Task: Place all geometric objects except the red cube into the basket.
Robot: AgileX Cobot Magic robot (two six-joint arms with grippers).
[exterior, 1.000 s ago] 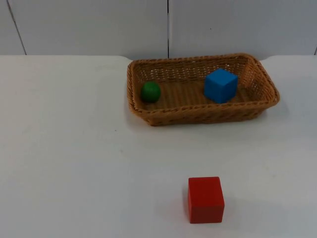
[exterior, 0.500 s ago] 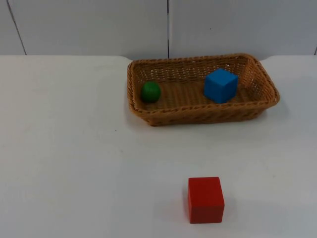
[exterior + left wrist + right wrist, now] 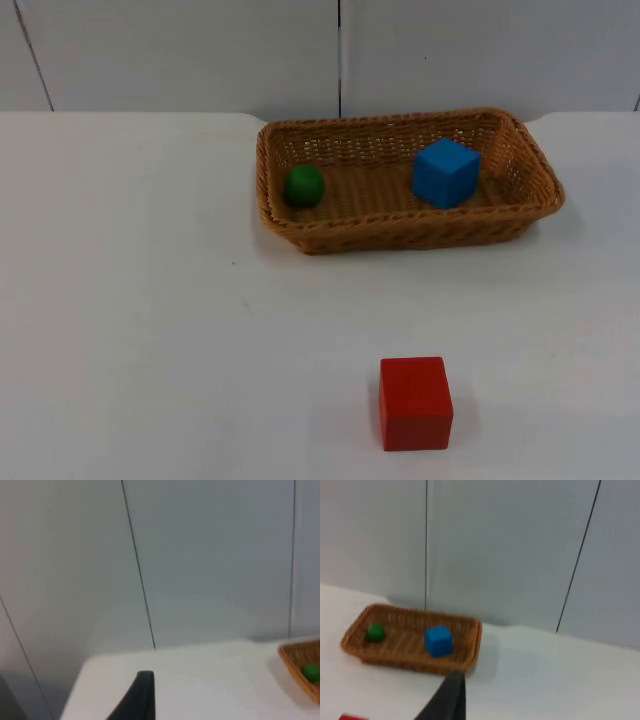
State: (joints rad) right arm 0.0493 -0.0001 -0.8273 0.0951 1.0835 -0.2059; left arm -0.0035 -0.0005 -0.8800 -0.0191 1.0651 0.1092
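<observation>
A woven wicker basket (image 3: 400,232) stands at the back of the table, right of centre. Inside it a green ball (image 3: 303,185) lies at its left end and a blue cube (image 3: 445,172) sits toward its right end. A red cube (image 3: 415,402) rests alone on the table near the front edge, well apart from the basket. My left gripper (image 3: 141,695) waits drawn back beyond the table's left side, with the basket's end (image 3: 300,655) and the green ball (image 3: 311,671) far off. My right gripper (image 3: 451,695) waits high and back from the basket (image 3: 410,657), blue cube (image 3: 438,640) and green ball (image 3: 374,632).
The white table top (image 3: 150,300) ends at the grey partition wall (image 3: 200,50) just behind the basket. A sliver of the red cube (image 3: 354,717) shows in the right wrist view.
</observation>
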